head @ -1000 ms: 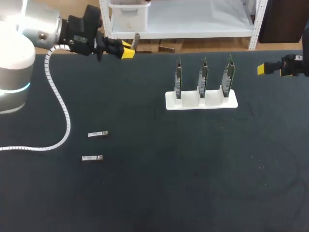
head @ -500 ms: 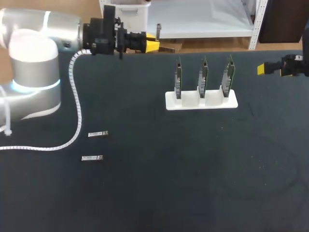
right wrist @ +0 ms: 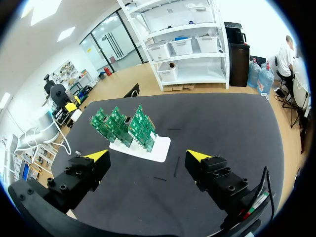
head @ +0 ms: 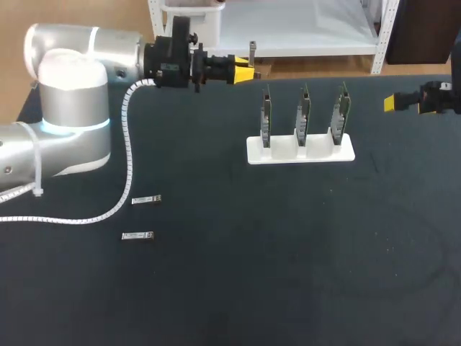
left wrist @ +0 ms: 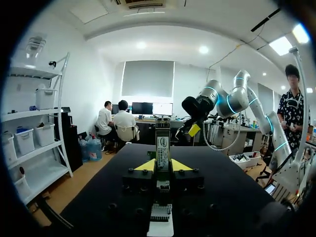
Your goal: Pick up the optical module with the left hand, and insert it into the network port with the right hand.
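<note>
My left arm (head: 72,94) comes in from 9 o'clock and lies along the far edge of the black table (head: 288,274). The left gripper (head: 243,73) is at about 12 o'clock. Its two yellow tips are squeezed tight on the optical module (head: 253,49), one tip on each side. The module is a thin silver stick that pokes out from the tips. In the left wrist view it stands straight between them.

The white stand (head: 300,153) is at about 1 o'clock from the middle of the table. Three green circuit boards (head: 304,112) stand up in it, side by side. The network ports on them show as grey metal along their edges. The held module is near the stand, at its 10 o'clock, and is not touching it.

The right gripper (head: 393,103) is at 2 o'clock by the table's right edge, well apart from the stand. In the right wrist view its fingers are spread wide and hold nothing, and the boards are ahead of it.

Two more optical modules (head: 146,200) lie flat at 9 o'clock, near each other but apart. A white curly cable (head: 127,144) from my left arm runs near them
</note>
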Available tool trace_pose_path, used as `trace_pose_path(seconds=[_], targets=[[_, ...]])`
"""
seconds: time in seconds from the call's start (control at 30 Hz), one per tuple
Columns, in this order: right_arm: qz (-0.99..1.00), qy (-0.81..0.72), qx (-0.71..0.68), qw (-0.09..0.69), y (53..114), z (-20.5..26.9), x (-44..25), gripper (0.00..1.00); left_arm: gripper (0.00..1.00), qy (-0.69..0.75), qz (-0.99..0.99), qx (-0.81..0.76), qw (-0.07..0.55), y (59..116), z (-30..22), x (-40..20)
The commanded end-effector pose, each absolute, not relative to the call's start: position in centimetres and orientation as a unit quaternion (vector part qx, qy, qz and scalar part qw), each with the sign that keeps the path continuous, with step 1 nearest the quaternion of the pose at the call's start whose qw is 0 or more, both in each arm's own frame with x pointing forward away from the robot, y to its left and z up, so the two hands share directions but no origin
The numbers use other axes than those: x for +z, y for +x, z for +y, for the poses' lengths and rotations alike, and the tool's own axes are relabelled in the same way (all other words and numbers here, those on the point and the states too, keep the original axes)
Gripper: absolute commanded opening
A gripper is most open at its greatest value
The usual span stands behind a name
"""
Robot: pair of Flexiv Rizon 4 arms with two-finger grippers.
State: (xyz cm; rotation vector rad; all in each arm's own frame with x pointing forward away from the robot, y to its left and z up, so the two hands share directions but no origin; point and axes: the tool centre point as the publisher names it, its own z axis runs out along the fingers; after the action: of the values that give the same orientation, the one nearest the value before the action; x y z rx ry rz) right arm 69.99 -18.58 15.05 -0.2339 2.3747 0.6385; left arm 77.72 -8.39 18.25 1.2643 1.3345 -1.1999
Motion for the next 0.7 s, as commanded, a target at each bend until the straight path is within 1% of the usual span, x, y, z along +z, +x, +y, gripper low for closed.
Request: trace_pose_path(seconds=[0.03,0.7], targets=[[0.908,-0.088,0.242,0.33,69.9,-18.5,15.1,1.0,0.0,0.513,0.536,-0.487,0.46,77.6,-9.5,18.0],[0.908,-0.088,0.242,0.33,69.9,-18.5,15.1,1.0,0.0,0.517,0.526,-0.515,0.436,76.6,-10.8,17.3]])
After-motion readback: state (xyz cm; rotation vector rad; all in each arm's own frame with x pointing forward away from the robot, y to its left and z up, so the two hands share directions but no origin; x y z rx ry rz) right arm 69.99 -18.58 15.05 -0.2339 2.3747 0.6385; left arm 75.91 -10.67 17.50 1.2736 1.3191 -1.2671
